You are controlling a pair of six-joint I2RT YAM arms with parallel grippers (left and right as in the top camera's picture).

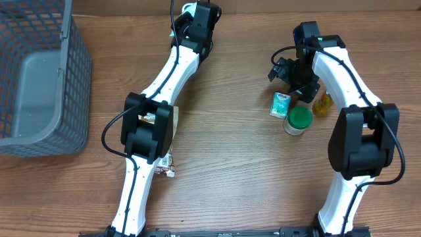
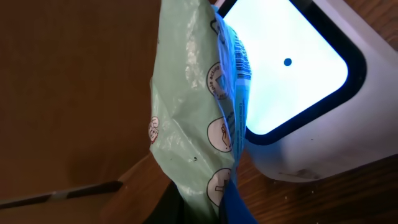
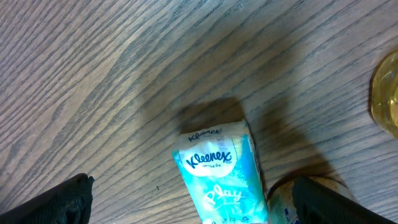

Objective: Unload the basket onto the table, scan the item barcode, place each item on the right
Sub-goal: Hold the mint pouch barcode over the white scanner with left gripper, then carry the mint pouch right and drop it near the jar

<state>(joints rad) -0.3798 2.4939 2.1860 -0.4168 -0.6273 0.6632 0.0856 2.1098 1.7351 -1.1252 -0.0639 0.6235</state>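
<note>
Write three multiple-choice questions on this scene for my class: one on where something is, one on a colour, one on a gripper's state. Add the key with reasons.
1. Where does the Kleenex pack lie?
A. In a drawer
B. On the table, beneath the right gripper
C. On a shelf

2. What colour is the lid of the jar?
A. Red
B. Green
C. White

3. What is the left gripper doing?
A. Standing open over bare wood
B. Shut on nothing
C. Shut on a pale green packet at the lit window of the scanner

Key:
1 B: the right wrist view looks down on the pack between open fingers.
2 B: the overhead view shows a green lid.
3 C: the left wrist view shows the packet pinched beside the glowing window.
</note>
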